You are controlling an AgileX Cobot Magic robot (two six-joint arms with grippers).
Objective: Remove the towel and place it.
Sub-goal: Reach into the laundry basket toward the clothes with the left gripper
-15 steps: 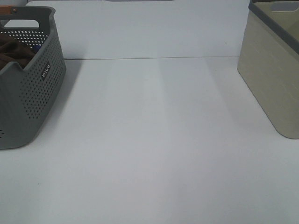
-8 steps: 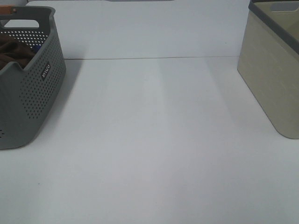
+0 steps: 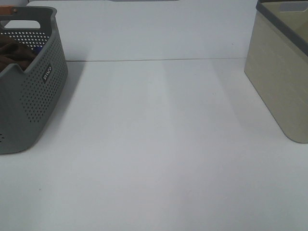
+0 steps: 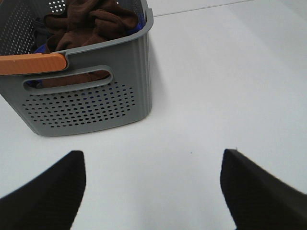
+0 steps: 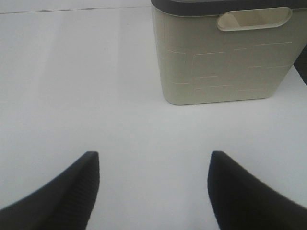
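Note:
A crumpled brown towel lies inside a grey perforated basket; it also shows in the exterior high view, in the basket at the far left. My left gripper is open and empty, a short way in front of the basket over the white table. My right gripper is open and empty, facing a beige bin. Neither gripper shows in the exterior high view.
The beige bin with a dark rim stands at the far right of the white table. The grey basket has an orange handle and some blue cloth under the towel.

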